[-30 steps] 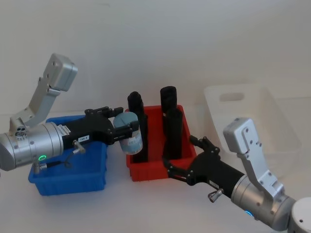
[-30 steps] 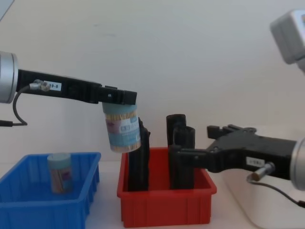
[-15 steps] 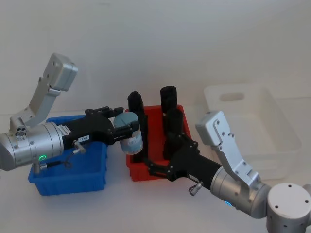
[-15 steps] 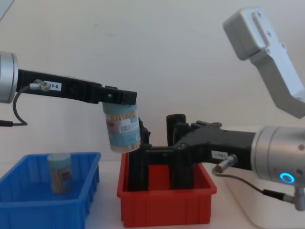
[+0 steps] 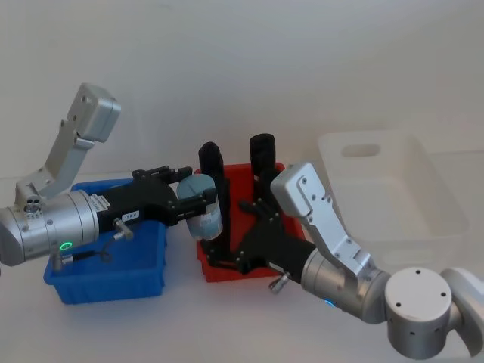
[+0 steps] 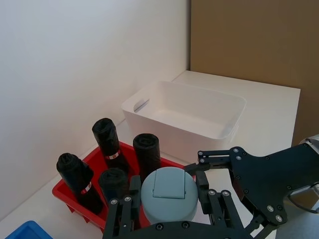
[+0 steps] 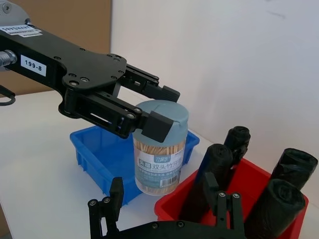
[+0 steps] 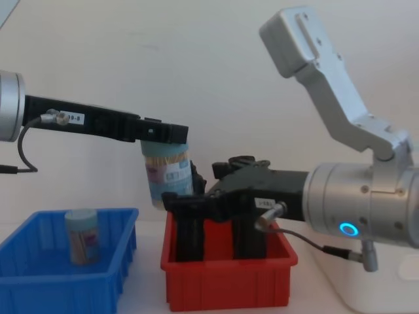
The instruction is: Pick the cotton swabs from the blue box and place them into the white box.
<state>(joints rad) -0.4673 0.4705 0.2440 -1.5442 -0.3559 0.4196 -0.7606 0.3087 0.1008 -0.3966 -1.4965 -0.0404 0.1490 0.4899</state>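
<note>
**Clear plastic jar of cotton swabs (image 7: 160, 154) aloft in the left gripper (image 7: 162, 109)**

The right gripper (image 5: 227, 233), fingers spread wide and empty, sits just before the jar. The left gripper clamps its pale blue lid, above the gap between the shallow blue plastic box (image 5: 113, 283) and a red plastic bin (image 8: 229, 284) of tall black rolls (image 5: 262, 151). That bin stands between the jar and the large white plastic box (image 5: 423, 219).

In the chest view my right gripper (image 8: 178, 201) covers the bottom of the cotton swabs jar (image 8: 167, 171) and most of the black cylinders (image 8: 247, 241); my right arm (image 8: 353, 209) hides most of the white box (image 8: 340, 294); the blue box (image 8: 59, 291) is cut by the left edge; the label on the second jar (image 8: 82, 237) is too small to read.
</note>
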